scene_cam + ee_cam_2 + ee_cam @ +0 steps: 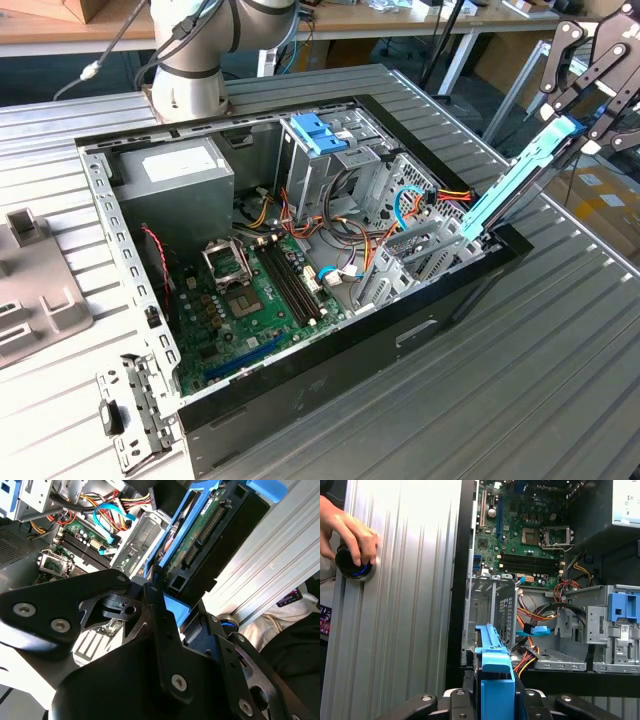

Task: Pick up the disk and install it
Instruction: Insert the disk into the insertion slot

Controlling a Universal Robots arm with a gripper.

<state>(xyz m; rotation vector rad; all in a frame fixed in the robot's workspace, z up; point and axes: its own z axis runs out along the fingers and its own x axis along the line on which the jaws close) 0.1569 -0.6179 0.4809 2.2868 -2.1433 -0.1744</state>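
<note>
Ribbed metal table [560, 380] w/ an open PC case [330, 395] lying flat on it, side panel off. The arm's grey base [190, 70] stands at the far side, toward the exterior view's left. A grey power supply box [175, 185] sits in the case just in front of it, w/ the motherboard [250, 310] nearer. The gripper [585, 115] hangs over the case's end at the exterior view's right, black links sloping down toward the case. The pincer is clamped on the disk [520, 180] by the upper end of its blue rails. The disk is steeply tilted, lower end at the mouth of the drive cage [420, 250] (can't tell if it touches), not lying flat. A person's hand [347, 530] rests on a black knob [352, 562] at the table's edge.
</note>
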